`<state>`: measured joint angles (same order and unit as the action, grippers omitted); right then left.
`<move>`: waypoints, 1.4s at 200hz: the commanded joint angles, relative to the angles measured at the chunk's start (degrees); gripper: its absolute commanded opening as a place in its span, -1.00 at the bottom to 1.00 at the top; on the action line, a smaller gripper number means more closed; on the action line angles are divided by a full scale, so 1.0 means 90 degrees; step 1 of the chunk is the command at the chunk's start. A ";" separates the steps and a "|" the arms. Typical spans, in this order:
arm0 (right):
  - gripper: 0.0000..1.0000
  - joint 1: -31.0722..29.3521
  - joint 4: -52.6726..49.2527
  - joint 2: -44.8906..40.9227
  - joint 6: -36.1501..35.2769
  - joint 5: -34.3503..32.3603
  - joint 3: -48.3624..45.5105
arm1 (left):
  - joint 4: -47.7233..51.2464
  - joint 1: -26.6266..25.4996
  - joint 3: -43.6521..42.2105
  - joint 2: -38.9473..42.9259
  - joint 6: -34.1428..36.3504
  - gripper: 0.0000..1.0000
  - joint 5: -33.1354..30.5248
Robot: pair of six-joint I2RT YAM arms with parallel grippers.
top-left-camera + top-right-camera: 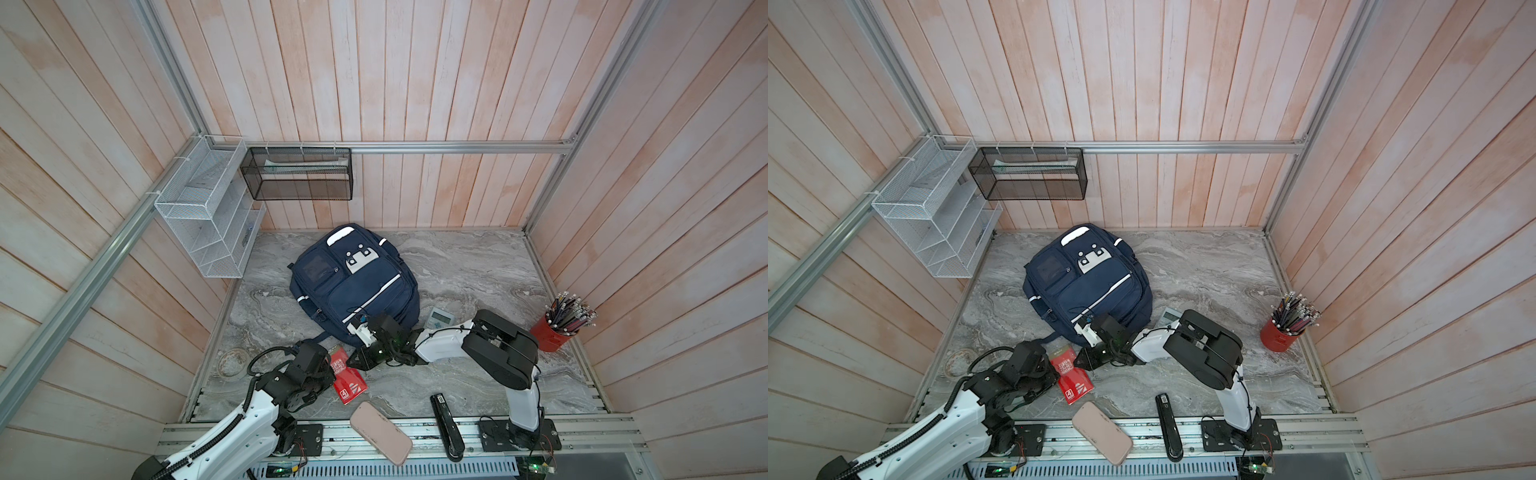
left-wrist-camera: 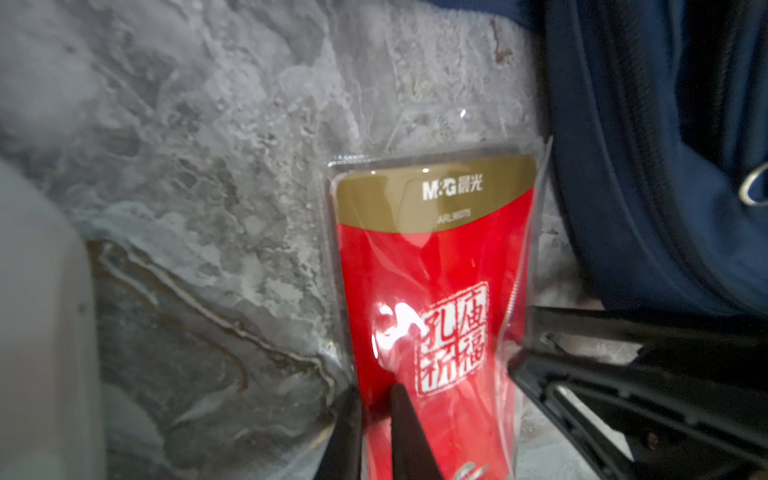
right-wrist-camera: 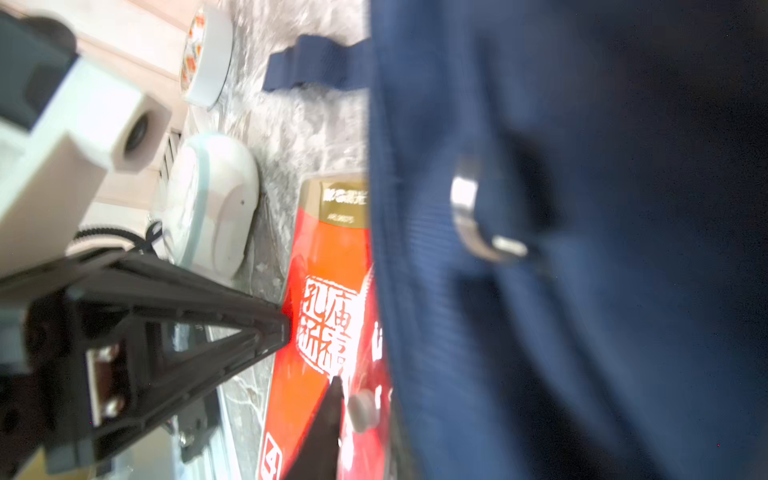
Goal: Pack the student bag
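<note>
- Only the left wrist view shows the left gripper point(image 2: 374, 392) gripping. Its two thin black fingers are pinched together on the left long edge of the red packet point(image 2: 432, 266), a contact the wrist hides in both top views.
- Only the right wrist view shows one fingertip point(image 3: 333, 384) of the right gripper point(image 1: 351, 360) lying on the packet's glossy face. Navy fabric hides the other finger, but this gripper is partly open.
- The student bag point(image 1: 357, 291) lies flat just beyond the right gripper, with its padded edge along the packet's long side.
- The two grippers meet almost tip to tip over the packet, so that spot is crowded. Bare tabletop point(image 1: 478, 270) spreads on the right gripper's outer side toward the pencil cup point(image 1: 550, 334).
- The pink pouch point(image 1: 380, 432) and black stapler point(image 1: 442, 415) lie nearer than both grippers and overhang the near edge.
- The packet is a crinkled clear sleeve over red and gold card. The bag is soft woven navy with zips and white stripes. The tabletop is grey veined marble, and the fingers are black open trusswork.
</note>
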<state>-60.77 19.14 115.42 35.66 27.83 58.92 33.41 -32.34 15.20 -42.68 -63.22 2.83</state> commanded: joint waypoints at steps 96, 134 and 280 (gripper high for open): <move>-1.00 -0.0303 -0.0743 -0.0234 -0.0510 0.0124 0.0496 | 0.0011 0.0176 -0.0024 0.0339 0.0290 -0.73 0.0099; -1.00 -0.0313 -0.1136 -0.0946 -0.0668 -0.0324 0.0603 | 0.0409 0.0195 0.0498 0.0782 0.0589 -0.26 -0.0150; -1.00 0.1938 -0.2564 -0.4429 -0.0934 -0.2124 -0.0932 | -0.0320 -0.0543 0.3532 -0.1605 0.2530 0.59 -0.0893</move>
<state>-49.19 -0.91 81.82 26.94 11.75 54.68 33.76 -32.82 39.29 -50.17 -47.86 0.16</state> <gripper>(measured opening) 0.090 0.783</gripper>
